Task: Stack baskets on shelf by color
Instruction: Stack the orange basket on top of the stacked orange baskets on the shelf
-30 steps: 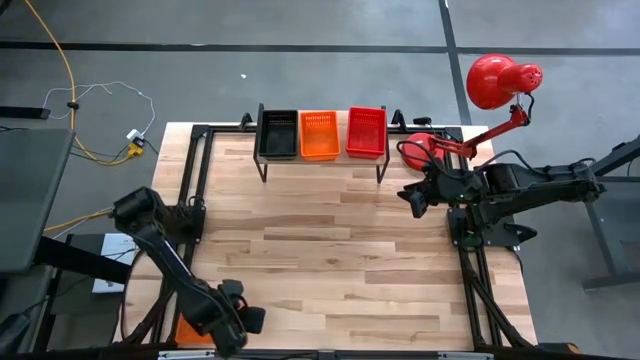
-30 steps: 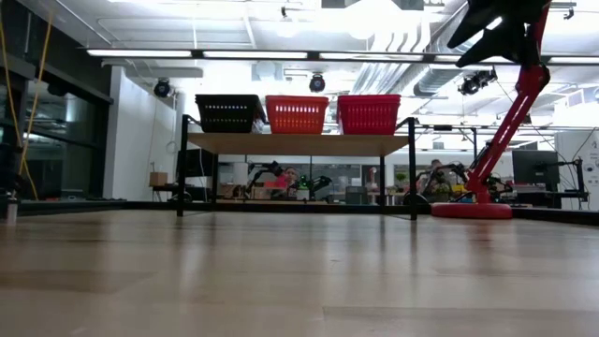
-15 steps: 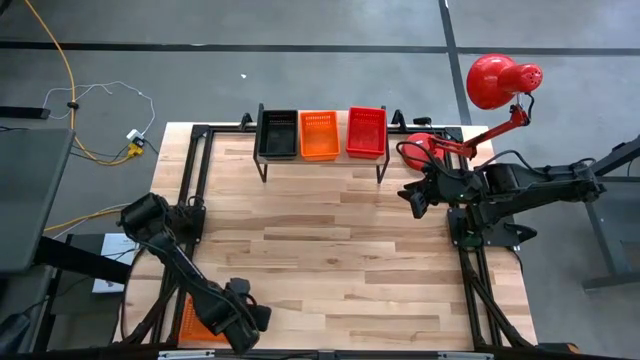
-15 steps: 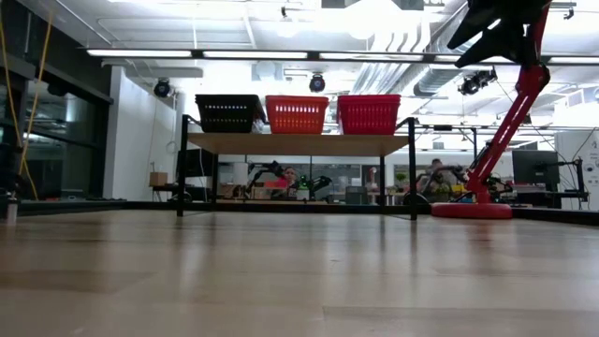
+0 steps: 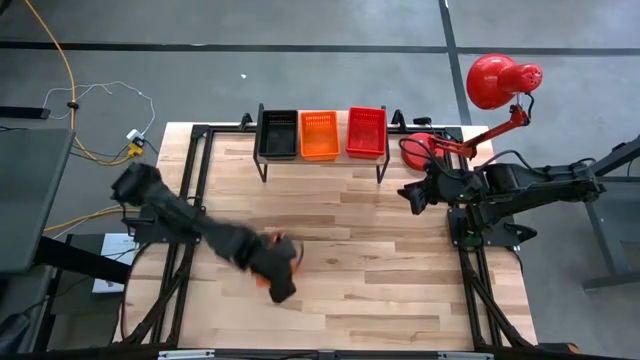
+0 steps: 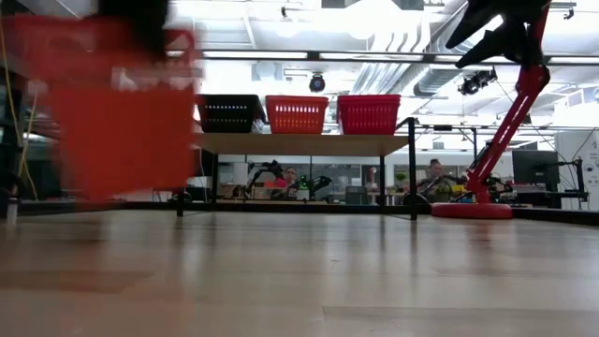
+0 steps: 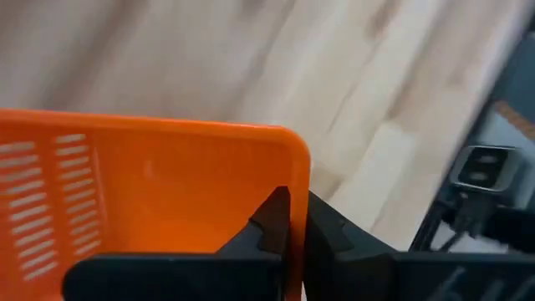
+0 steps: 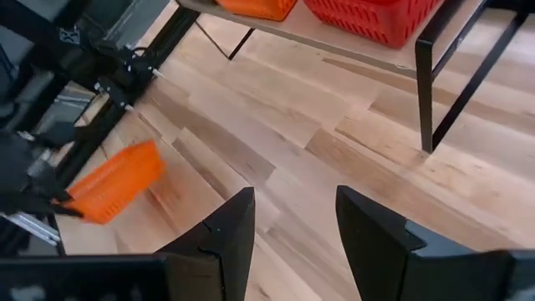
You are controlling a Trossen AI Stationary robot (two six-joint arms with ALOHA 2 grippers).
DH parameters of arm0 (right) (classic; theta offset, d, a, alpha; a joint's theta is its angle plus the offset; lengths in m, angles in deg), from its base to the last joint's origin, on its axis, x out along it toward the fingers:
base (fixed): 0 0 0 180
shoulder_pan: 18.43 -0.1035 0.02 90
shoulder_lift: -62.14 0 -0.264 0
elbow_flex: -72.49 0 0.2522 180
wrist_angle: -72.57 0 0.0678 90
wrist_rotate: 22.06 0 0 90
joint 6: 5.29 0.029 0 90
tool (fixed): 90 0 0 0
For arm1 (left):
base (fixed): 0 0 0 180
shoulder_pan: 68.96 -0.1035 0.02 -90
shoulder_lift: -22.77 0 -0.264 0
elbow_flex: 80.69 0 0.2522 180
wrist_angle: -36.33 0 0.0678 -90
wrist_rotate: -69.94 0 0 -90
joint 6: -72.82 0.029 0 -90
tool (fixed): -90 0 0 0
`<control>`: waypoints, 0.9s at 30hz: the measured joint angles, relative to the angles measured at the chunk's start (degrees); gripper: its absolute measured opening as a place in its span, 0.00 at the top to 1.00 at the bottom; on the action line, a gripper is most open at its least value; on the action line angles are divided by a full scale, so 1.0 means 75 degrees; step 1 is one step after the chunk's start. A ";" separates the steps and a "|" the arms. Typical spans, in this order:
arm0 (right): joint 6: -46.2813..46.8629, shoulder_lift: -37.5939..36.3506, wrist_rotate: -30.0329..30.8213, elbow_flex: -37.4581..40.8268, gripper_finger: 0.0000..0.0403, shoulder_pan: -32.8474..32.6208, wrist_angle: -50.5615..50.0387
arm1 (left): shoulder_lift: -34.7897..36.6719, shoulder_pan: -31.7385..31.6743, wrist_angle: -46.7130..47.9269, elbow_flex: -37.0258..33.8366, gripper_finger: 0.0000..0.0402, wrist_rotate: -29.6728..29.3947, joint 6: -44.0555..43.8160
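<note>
Carrying an orange basket (image 5: 272,262) by its rim, your left pincer (image 7: 294,224) is clamped on one wall, the fingers either side, so the basket hangs clear of the table (image 5: 380,280) in front of the shelf (image 5: 320,160). Up there sit black (image 5: 277,134), orange (image 5: 319,134) and red (image 5: 366,131) baskets, each starting a colour pile. Your right pincer (image 8: 288,221) waits partly open and empty, just beside the shelf's red end. No label or writing is readable anywhere.

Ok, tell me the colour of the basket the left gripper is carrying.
Orange. The basket pinched in the left gripper shows best in the left wrist view.
</note>
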 joint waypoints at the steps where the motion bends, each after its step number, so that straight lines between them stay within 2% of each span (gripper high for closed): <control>1: 0.0089 -0.0006 0.0036 0.0000 0.61 -0.0001 0.0001 | 0.0269 -0.0299 -0.0109 0.0002 0.99 0.0093 0.0854; 5: 0.0522 -0.0004 0.0261 0.0000 0.61 0.0002 0.0005 | 0.1159 -0.1166 -0.0020 0.0526 1.00 0.0534 0.3540; 8: 0.0747 -0.0001 0.0360 0.0000 0.61 0.0001 0.0001 | 0.1507 -0.1502 0.0580 0.1475 1.00 0.0467 0.5262; 10: 0.0837 0.0000 0.0459 0.0000 0.61 0.0002 0.0000 | 0.1519 -0.1672 0.1050 0.2308 1.00 0.0038 0.6265; 13: 0.0835 -0.0004 0.0609 0.0000 0.61 -0.0001 0.0000 | 0.1268 -0.1993 0.1719 0.3528 1.00 -0.1045 0.7831; 15: 0.0832 -0.0001 0.0709 0.0000 0.61 0.0001 0.0000 | 0.1020 -0.2405 0.1673 0.4167 1.00 -0.1623 0.8712; 18: 0.0746 -0.0001 0.0830 0.0000 0.61 0.0000 -0.0001 | 0.0464 -0.3261 0.1725 0.4989 1.00 -0.1699 0.9422; 22: 0.0612 0.0001 0.0931 0.0000 0.61 -0.0001 -0.0012 | -0.0525 -0.4354 0.2211 0.5908 1.00 -0.1359 0.9579; 27: 0.0453 -0.0004 0.0993 0.0000 0.61 0.0001 -0.0058 | -0.1762 -0.5085 0.3038 0.6909 1.00 -0.1374 0.9629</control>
